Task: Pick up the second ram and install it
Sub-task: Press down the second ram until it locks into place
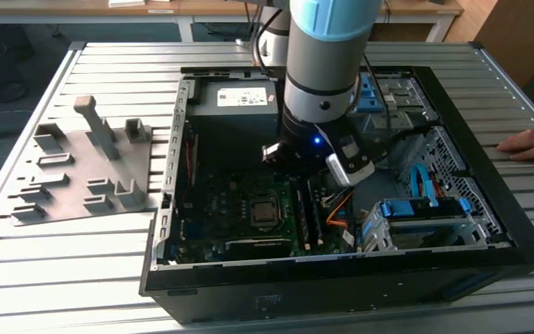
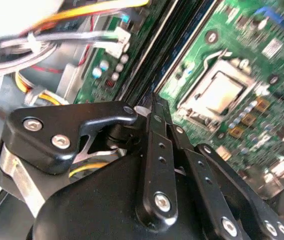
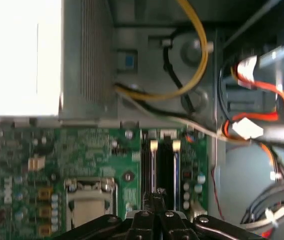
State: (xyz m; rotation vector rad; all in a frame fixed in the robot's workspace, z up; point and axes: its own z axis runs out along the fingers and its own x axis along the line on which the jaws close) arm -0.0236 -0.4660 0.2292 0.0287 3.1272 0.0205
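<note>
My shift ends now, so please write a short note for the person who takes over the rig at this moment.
Gripper: shut, inside the PC case, tip just above the memory slots.
Second ram: seemingly in its slot, under the tip. The grey holder tray lies at the exterior view's left.
Left: whether the stick is fully seated cannot be told.
A person's hand rests beside the case.

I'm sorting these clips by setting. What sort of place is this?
Probably a robotics lab or workshop test bench: a slatted metal table carries an open PC case and a grey holder tray, with the robot arm reaching into the case.
</note>
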